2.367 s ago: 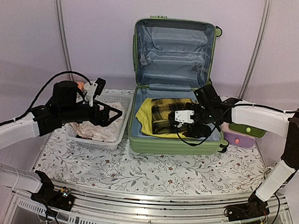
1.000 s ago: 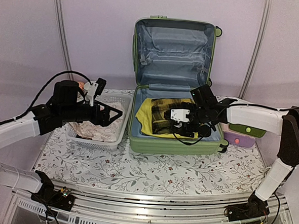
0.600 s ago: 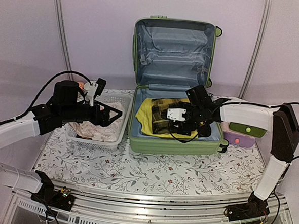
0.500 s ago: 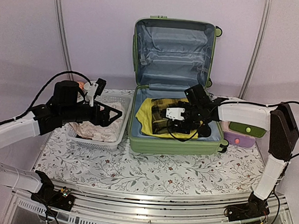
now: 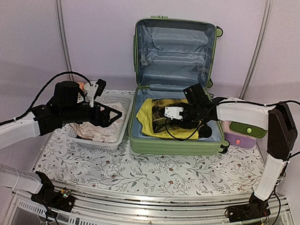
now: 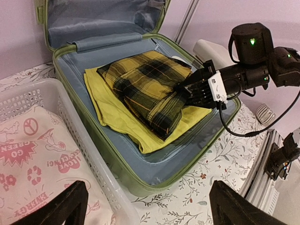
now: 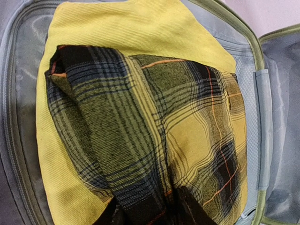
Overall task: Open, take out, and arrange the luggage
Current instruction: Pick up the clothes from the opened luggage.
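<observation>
Luggage [image 5: 173, 146] is where the right end effector [image 6: 187, 89] is at work. From where I stand its fingers are closed on a bunched fold of the yellow-and-black plaid garment [image 7: 154, 117], at that garment's 3 o'clock edge in the overhead view. The plaid piece lies folded on top of a plain yellow cloth [image 7: 131, 28], which shows beyond it at 9 o'clock and 6 o'clock. Both rest in the lower shell, on the grey-blue lining. The right arm reaches in from 3 o'clock, low across the shell's rim.

The light-green case sits toward 12 o'clock on the counter [image 5: 161, 170], which wears a floral-print cover. Its lid [image 5: 174, 47] stands upright against the back wall, lining facing the room.

The left end effector [image 6: 150, 202] has its fingers spread wide apart and grips nothing. It hangs over the white perforated basket [image 5: 94, 144], pointing toward the case. That basket sits just beside the case at 9 o'clock, with a white cloth with pink print [image 6: 33, 154] lying inside it.

At 3 o'clock of the case, just beside its wall, sits a small box in purple and green [image 5: 243, 136], partly hidden behind the right arm.
</observation>
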### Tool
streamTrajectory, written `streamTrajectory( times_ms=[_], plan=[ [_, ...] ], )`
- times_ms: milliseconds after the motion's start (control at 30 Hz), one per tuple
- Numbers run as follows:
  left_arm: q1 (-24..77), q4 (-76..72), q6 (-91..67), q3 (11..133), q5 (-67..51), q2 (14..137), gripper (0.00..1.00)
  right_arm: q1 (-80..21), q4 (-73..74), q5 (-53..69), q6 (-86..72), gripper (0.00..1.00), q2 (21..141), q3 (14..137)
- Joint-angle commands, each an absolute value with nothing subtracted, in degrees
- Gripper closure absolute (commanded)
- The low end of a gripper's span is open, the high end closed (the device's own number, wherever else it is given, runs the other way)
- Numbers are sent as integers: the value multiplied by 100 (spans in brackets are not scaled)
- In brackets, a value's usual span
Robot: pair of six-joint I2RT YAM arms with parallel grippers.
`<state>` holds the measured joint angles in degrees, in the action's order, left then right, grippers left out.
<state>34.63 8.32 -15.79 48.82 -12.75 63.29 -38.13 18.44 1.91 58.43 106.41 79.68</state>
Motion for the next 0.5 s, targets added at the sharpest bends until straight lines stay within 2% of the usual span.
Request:
streamTrajectory(
  times_ms=[0, 100, 167, 333, 367, 433, 467],
  plan=[
    [3524, 869, -1514, 4877, -1256, 6228, 7, -3776, 1733, 463, 5754, 69, 10527, 8213],
    [3524, 890, -1521, 4886, -1257, 6216, 7, -3755, 1780, 537, 5677, 73, 10504, 8235],
    [3524, 894, -1529, 4887, -1257, 6193, 7, -3753, 1804, 577, 5669, 71, 10467, 8219],
    [3524, 907, -1570, 4850, -1283, 6140, 7, -3753, 2119, 674, 5729, 73, 10446, 8270],
    [3522, 910, -1580, 4836, -1295, 6140, 7, -3753, 2173, 704, 5737, 77, 10443, 8264],
    [3524, 898, -1591, 4825, -1292, 6150, 7, -3755, 2328, 789, 5821, 94, 10450, 8279],
    [3524, 898, -1598, 4825, -1296, 6159, 7, -3753, 2404, 805, 5862, 97, 10473, 8306]
  ],
)
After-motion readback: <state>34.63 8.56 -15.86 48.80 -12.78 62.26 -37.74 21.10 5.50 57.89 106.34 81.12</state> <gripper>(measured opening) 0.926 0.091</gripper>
